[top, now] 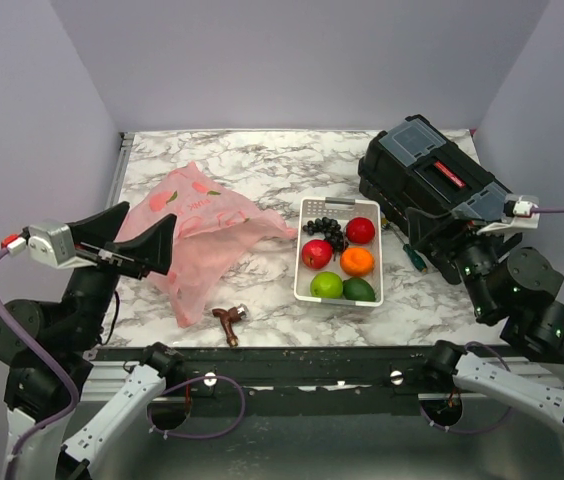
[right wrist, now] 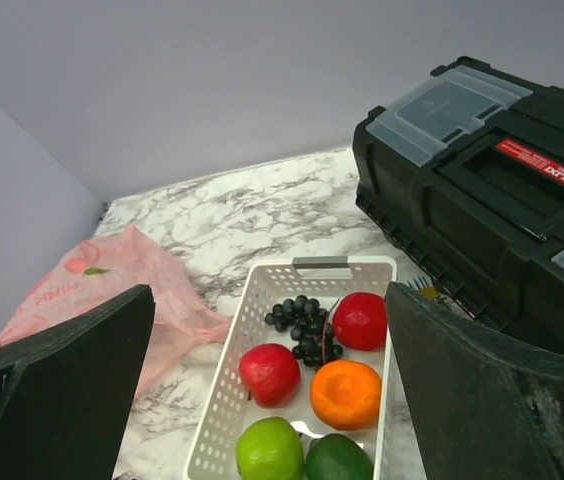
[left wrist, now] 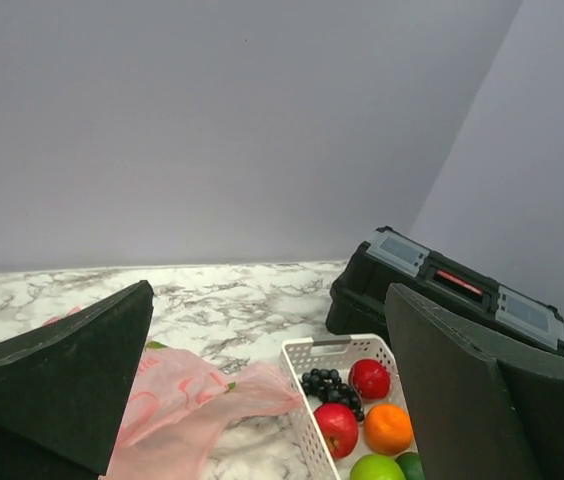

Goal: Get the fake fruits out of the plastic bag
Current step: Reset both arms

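The pink plastic bag lies flat and crumpled on the marble table, left of a white tray. In the tray are black grapes, two red apples, an orange, a light green fruit and a dark green fruit. My left gripper is open and empty, raised near the bag's left side. My right gripper is open and empty, right of the tray. Both wrist views show the bag and the filled tray between the fingers, far ahead.
A black toolbox stands at the back right, close to the tray. A small screwdriver lies between them. A small brown object lies near the table's front edge. Walls enclose the table on three sides.
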`<act>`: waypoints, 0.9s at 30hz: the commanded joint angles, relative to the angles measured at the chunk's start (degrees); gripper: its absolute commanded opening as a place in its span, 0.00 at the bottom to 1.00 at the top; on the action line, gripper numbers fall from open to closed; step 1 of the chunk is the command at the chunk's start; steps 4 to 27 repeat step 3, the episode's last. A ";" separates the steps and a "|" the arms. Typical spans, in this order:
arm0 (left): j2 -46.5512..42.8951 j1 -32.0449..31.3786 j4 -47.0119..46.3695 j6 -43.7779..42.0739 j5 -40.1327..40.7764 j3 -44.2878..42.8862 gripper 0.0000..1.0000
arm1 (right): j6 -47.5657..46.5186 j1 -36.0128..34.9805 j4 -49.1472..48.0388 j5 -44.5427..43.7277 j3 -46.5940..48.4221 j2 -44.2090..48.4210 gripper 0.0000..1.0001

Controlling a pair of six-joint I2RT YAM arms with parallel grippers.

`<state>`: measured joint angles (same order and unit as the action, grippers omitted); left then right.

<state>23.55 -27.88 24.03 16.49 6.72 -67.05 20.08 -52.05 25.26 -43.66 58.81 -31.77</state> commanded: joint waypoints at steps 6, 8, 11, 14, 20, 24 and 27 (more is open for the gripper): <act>-0.01 -0.29 -0.93 0.16 0.91 0.30 0.99 | 0.73 -0.07 -1.85 0.14 -0.75 0.41 1.00; -0.01 -0.29 -0.93 0.16 0.91 0.30 0.99 | 0.73 -0.07 -1.85 0.14 -0.75 0.41 1.00; -0.01 -0.29 -0.93 0.16 0.91 0.30 0.99 | 0.73 -0.07 -1.85 0.14 -0.75 0.41 1.00; -0.01 -0.29 -0.93 0.16 0.91 0.30 0.99 | 0.73 -0.07 -1.85 0.14 -0.75 0.41 1.00; -0.01 -0.29 -0.93 0.16 0.91 0.30 0.99 | 0.73 -0.07 -1.85 0.14 -0.75 0.41 1.00; -0.01 -0.29 -0.93 0.16 0.91 0.30 0.99 | 0.73 -0.07 -1.85 0.14 -0.75 0.41 1.00; -0.01 -0.29 -0.93 0.16 0.91 0.30 0.99 | 0.73 -0.07 -1.85 0.14 -0.75 0.41 1.00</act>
